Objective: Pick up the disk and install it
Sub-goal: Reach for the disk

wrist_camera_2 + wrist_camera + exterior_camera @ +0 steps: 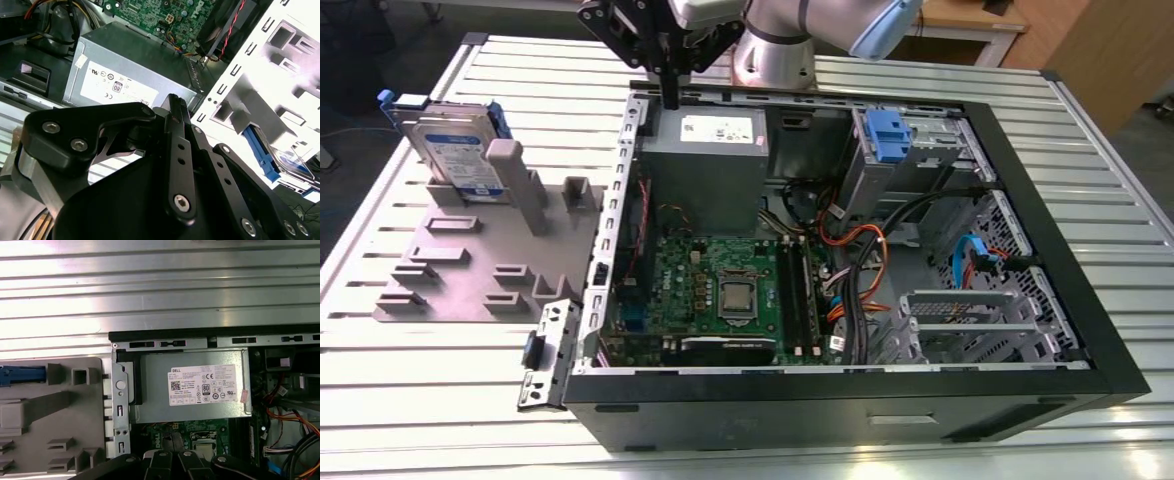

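The disk (pixel 454 150), silver with a white-and-blue label and blue side rails, stands on edge in a grey plastic fixture (pixel 467 250) at the exterior view's left. My gripper (pixel 670 98) hangs shut and empty over the far left corner of the open computer case (pixel 854 385), above the grey power supply box (pixel 707 160) and well to the right of the disk. In the second wrist view the black fingers (pixel 173 107) are pressed together, and the disk (pixel 286 162) lies beyond the case wall. Its blue rail (pixel 20 375) shows in the first wrist view.
The case lies open on a ribbed metal table (pixel 427 400), showing a green motherboard (pixel 720 290), cables (pixel 854 250), a metal drive cage (pixel 967 320) and a blue clip (pixel 887 135) in the far bay. The case's perforated wall (pixel 630 170) stands between gripper and fixture.
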Available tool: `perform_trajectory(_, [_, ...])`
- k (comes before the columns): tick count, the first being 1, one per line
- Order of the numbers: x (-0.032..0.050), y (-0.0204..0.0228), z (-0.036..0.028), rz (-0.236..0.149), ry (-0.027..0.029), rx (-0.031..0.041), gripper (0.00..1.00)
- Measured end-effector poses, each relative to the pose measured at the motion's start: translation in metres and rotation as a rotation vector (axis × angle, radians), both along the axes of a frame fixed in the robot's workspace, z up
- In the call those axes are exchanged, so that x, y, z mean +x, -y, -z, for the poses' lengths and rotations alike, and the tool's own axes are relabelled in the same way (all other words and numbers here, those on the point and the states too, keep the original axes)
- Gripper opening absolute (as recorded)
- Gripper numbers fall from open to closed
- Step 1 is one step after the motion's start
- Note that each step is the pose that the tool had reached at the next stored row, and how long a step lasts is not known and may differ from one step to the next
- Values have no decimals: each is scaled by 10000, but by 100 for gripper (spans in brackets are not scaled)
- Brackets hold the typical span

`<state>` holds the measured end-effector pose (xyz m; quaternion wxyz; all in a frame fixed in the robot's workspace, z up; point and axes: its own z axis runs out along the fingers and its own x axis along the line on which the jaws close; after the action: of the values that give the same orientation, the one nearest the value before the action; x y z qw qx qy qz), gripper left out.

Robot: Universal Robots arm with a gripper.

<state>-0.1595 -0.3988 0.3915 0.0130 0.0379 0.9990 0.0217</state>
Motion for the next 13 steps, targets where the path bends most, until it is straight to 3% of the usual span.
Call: perform_trajectory(13, [-41,0,1,-1,0,0,11])
